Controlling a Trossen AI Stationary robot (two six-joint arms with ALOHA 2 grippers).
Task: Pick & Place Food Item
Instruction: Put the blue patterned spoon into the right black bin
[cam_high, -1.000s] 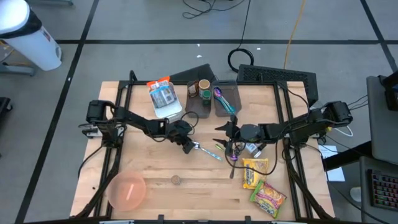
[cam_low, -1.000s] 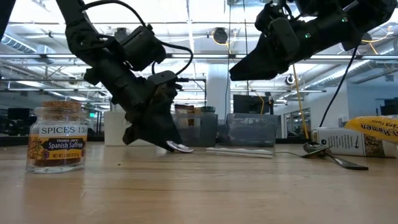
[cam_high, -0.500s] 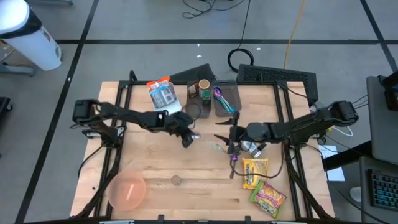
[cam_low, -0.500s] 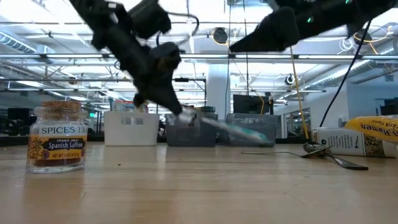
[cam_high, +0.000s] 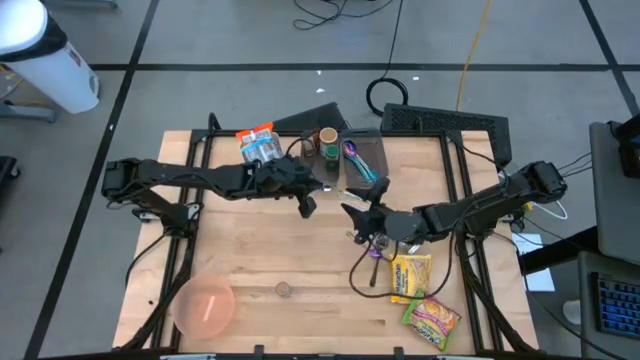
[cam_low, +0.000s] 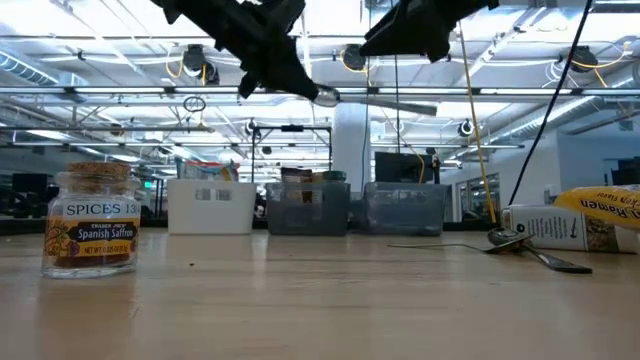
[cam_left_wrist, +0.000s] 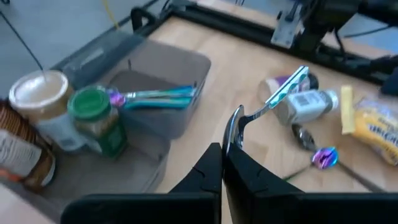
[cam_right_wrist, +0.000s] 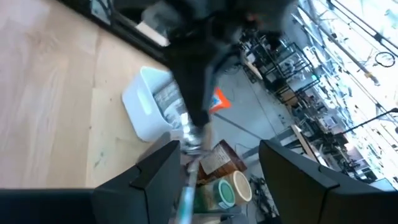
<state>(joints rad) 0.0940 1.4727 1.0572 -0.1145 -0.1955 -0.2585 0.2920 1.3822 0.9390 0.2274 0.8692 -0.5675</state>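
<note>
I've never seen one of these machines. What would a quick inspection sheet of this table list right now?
Surface: wooden table, bare in the middle.
Job's things: teal-handled spoon lifted off the table; grey bin holds more utensils.
Clutter: spice jar, pink bowl, noodle packets, white box.
Grippers: left claw shut on the spoon, raised near the bins; right claw open, close beside it.
Cables: black loop and yellow cord on the floor behind.
Surroundings: grey floor, nobody seen.
</note>
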